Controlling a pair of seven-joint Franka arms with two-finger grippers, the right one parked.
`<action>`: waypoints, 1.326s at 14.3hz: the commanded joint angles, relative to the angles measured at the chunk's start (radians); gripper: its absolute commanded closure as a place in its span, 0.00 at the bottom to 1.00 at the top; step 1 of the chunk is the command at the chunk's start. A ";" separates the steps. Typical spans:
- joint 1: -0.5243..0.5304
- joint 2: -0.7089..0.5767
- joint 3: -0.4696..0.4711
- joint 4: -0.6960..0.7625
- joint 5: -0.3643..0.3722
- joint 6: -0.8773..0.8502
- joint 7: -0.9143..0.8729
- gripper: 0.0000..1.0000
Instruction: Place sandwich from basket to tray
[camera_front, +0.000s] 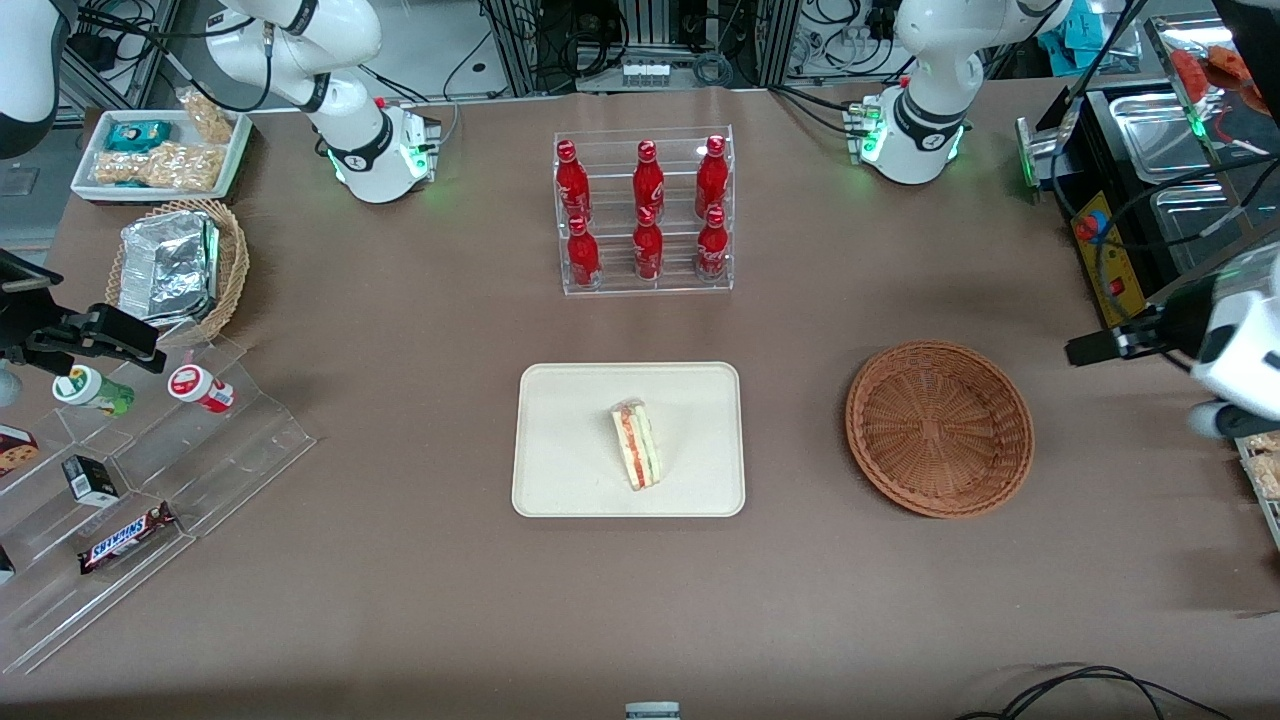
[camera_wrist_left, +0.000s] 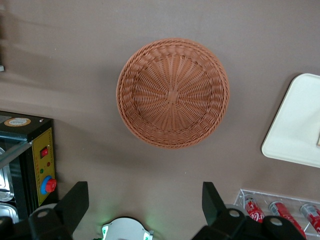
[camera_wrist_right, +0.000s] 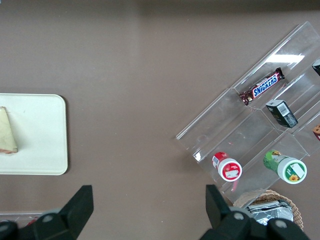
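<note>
Brown paper is covering the whole desk, with cable racks and lab gear crowding the background. From the jaws outward: the gripper is hanging high above the working arm's end of the desk with its jaws spread wide and holding nothing, its two dark fingers well apart. Beneath it the basket is sitting with nothing in it. Toward the middle of the desk, the sandwich is lying on the tray, well inside the rim, so the placing looks done.

The sandwich is likely handling as a light, soft thing; its clear wrap is probably slick, and hard pinching would crush the bread. Holding it gently across the flat bread faces seems safest.

Farther from the front camera than the tray, a clear rack of red bottles is standing, well apart from both tray and basket.
</note>
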 joint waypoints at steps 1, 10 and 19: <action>-0.048 -0.283 0.095 -0.372 -0.047 0.173 0.012 0.00; -0.353 -0.347 0.360 -0.338 -0.090 0.153 0.024 0.00; -0.350 -0.364 0.250 -0.339 0.003 0.130 0.029 0.00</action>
